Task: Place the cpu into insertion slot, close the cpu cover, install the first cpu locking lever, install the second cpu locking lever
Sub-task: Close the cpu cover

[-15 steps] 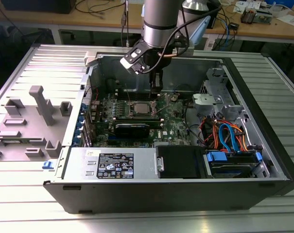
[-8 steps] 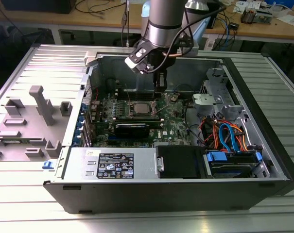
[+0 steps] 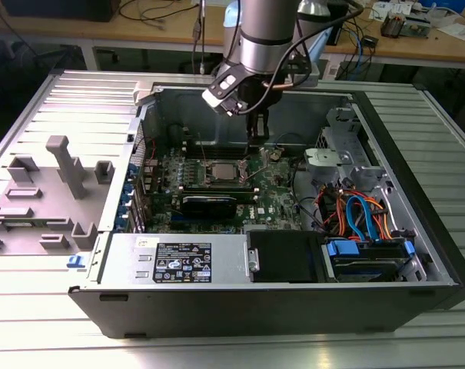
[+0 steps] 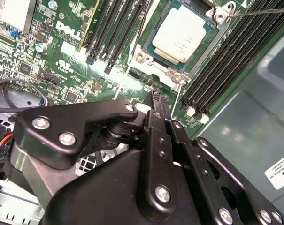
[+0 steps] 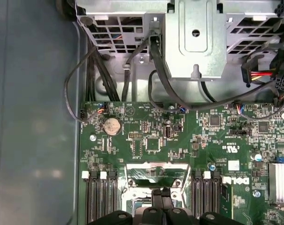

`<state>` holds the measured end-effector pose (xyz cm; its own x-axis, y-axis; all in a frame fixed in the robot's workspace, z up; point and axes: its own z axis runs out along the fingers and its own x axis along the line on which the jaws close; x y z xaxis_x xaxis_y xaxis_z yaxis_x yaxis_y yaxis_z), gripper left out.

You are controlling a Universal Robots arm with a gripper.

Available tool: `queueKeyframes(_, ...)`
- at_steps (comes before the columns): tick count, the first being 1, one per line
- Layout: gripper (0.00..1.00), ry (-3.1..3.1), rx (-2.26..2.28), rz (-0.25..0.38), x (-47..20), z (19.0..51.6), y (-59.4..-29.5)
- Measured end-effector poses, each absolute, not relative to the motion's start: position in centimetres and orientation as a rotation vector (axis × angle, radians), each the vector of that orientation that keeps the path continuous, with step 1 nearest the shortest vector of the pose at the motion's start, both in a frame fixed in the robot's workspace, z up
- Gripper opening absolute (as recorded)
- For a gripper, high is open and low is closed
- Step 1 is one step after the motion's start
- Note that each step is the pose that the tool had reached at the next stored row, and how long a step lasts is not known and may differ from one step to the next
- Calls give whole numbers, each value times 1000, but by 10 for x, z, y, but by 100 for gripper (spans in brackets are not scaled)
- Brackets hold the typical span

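The cpu (image 4: 181, 33), a silver-grey square chip, lies in the insertion slot (image 3: 219, 171) on the green motherboard. The cpu cover (image 4: 213, 29), a silver frame, stands open beside the chip. A thin metal locking lever (image 4: 261, 10) runs out from one corner of the socket. My gripper (image 4: 155, 95) hangs just beside the socket, over the board between the socket and the case wall, with its black fingers shut and nothing between them. In the exterior view the gripper (image 3: 257, 138) stands to the right of the socket. In the first wrist view the gripper (image 5: 161, 194) is at the socket's edge (image 5: 155, 174).
Long black memory slots (image 4: 221, 61) flank the socket on both sides. A black expansion card (image 3: 209, 204) sits in front of the socket. A metal drive cage (image 3: 336, 157) and bundled cables (image 3: 355, 215) fill the case on the exterior view's right. The power supply (image 3: 174, 260) lines the near wall.
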<state>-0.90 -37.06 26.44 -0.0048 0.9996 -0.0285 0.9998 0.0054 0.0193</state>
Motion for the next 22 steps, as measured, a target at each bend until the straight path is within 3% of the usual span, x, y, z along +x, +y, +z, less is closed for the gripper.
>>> queueKeyframes(22, 11, 2206, 2193, -17, 40, 260, -369)
